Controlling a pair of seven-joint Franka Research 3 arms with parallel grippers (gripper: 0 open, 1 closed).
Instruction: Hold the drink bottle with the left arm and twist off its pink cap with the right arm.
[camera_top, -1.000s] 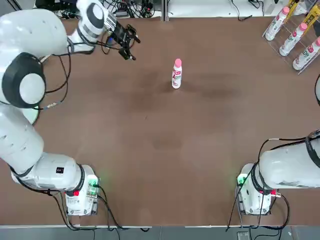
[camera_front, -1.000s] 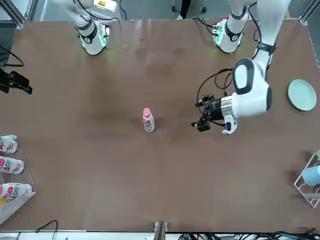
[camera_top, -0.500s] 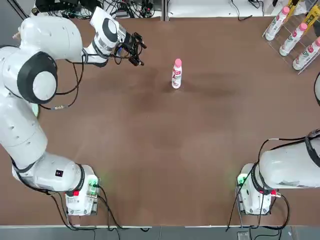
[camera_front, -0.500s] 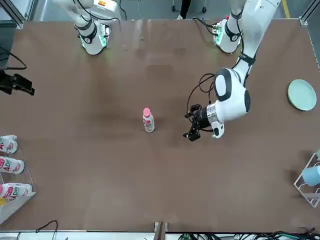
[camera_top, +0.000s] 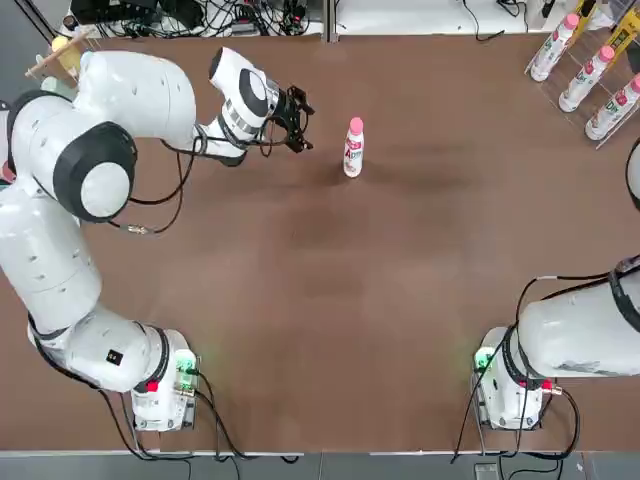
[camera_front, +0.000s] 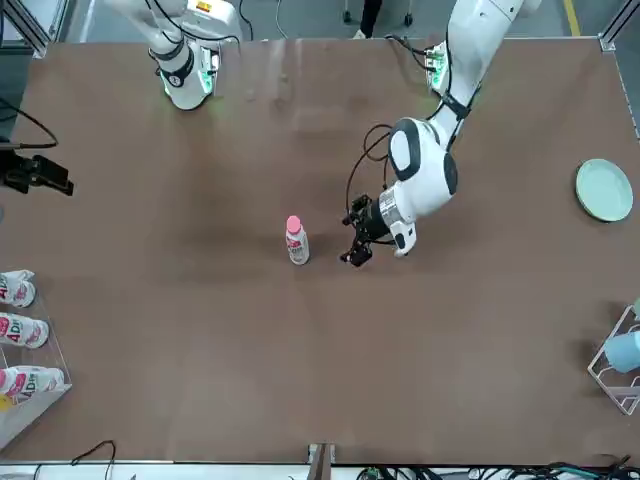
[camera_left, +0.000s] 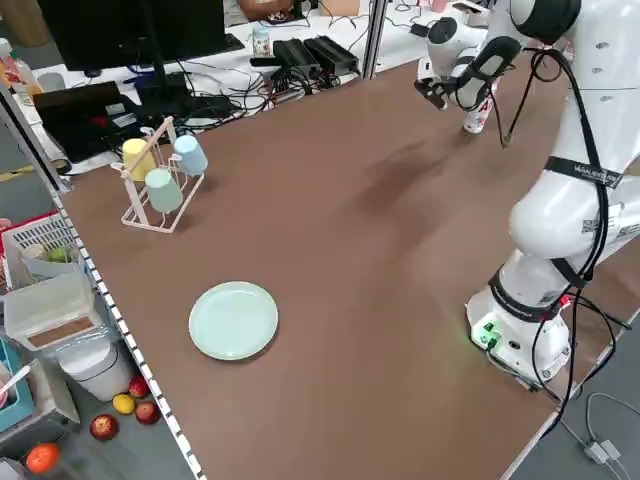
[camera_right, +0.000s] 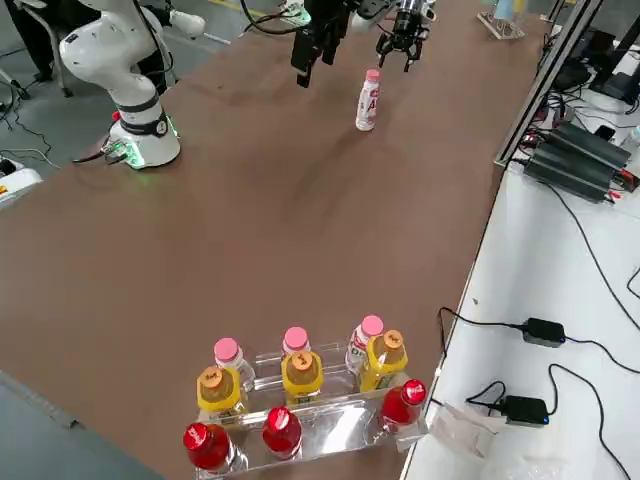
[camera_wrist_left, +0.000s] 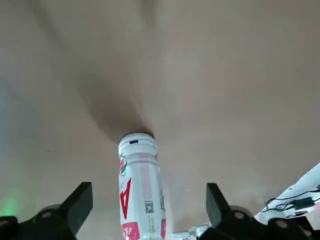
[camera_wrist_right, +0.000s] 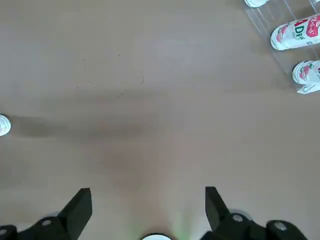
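Top view: the left claw (camera_top: 299, 106), released, has swung in beside the upright bottle (camera_top: 353, 152), so grasping looks imminent.

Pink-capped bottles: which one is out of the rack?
The drink bottle standing alone mid-table, just ahead of the open left gripper. The other three pink-capped bottles sit in the clear rack at the table's far right corner.

Pale green plate (camera_left: 234, 319), cup rack (camera_left: 160, 175), clear rack of bottles (camera_right: 300, 400), brown table (camera_top: 380, 270)
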